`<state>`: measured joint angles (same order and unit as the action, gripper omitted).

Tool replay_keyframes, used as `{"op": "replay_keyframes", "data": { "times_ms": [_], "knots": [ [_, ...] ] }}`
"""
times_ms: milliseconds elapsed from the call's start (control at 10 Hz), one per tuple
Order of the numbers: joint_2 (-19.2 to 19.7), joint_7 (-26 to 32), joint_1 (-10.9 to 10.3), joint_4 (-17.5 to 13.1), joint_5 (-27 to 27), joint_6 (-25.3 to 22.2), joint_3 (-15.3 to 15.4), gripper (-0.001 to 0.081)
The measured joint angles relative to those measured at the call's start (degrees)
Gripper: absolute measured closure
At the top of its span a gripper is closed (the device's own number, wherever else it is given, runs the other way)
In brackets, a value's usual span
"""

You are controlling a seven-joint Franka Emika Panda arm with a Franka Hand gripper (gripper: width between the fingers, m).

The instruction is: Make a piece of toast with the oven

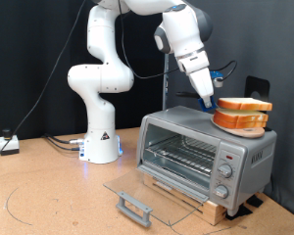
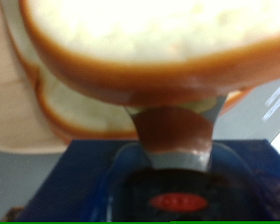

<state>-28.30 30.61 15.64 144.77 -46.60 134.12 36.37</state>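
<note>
My claw (image 1: 209, 102) is up at the top of the oven (image 1: 206, 157), right at the stack of bread that sits on its roof toward the exterior view's right. In the exterior view I see three slices there, one lying over the other, with a pale rim under them that I take for the plate (image 1: 237, 121). The piece of toast (image 1: 245, 103) is the upper slice, and the spatula I hold reaches under it from the side nearer the arm.

From my wrist, the toast (image 2: 149, 37) fills the upper part of the picture, pale face and brown crust, with the second slice (image 2: 56, 103) behind it. A spatula's metal blade goes under the crust. My claw is closed on the spatula's handle.

The oven door (image 1: 152, 201) lies fully down, its handle toward the exterior view's bottom, and the wire rack (image 1: 181, 152) inside is bare, so the way in is ready for a slice.
</note>
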Motion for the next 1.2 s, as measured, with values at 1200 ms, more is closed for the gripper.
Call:
{"op": "replay_keyframes", "data": {
  "times_ms": [1200],
  "knots": [
    [-0.84,13.14,3.15,1.97,-0.89,-9.81,-13.01,0.0410]
  ]
}}
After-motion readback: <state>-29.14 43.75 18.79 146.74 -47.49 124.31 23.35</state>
